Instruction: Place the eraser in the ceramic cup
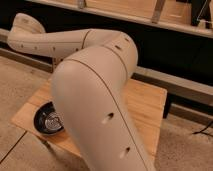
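Nearest to the camera is the big cream-coloured elbow of the robot arm (100, 120), which fills the middle and hides a large part of the wooden table (147, 102) behind it. Just left of the elbow, on the near left part of the table, stands the black bowl (47, 120) with silvery rings inside. Farther back, the arm's long link reaches to the upper left, and behind everything runs a dark wall with a pale shelf (150, 17). The gripper is not in view; it must be beyond the arm's far end or behind the arm. It is closed, but I cannot tell if it is holding something thin. The eraser and the ceramic cup are not visible either, and I cannot say where they are. In my judgement the eraser is light, a little soft and not slippery, so a gentle grip across its narrow sides, at the middle, should be enough. The cup is hard and breakable and could tip, so the release should be low and centred.
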